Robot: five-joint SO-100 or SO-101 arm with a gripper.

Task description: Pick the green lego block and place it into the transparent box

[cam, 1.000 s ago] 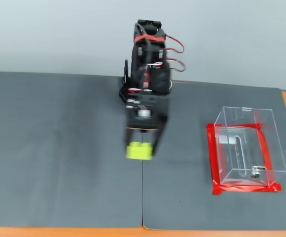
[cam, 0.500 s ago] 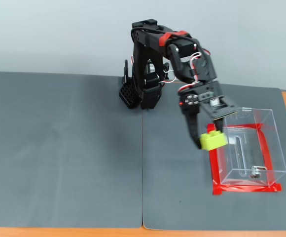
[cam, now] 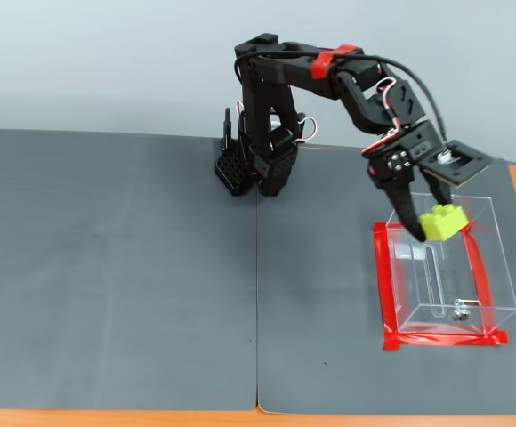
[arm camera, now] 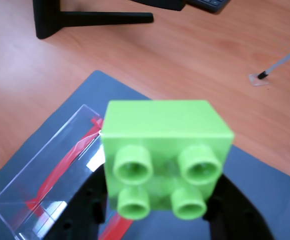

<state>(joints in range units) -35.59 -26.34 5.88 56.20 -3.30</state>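
Observation:
My gripper [cam: 436, 222] is shut on the green lego block [cam: 443, 221], a lime-green 2x2 brick. It hangs in the air over the far end of the transparent box [cam: 445, 267], just above its open top. In the wrist view the green lego block [arm camera: 165, 160] fills the middle, studs toward the camera, held between the two black fingers [arm camera: 85, 210]. The transparent box [arm camera: 50, 175] shows below and to the left of it, with red tape seen through its walls.
Two dark grey mats [cam: 116, 267] cover the table, with red tape [cam: 387, 294] framing the box. The arm's black base [cam: 258, 160] stands at the back centre. Bare wooden table [arm camera: 185, 55] and a black stand [arm camera: 80, 17] lie beyond the mat in the wrist view.
The arm has swung right and lifted, carrying the block from mid-mat to the box's left side and now over the box's far end.

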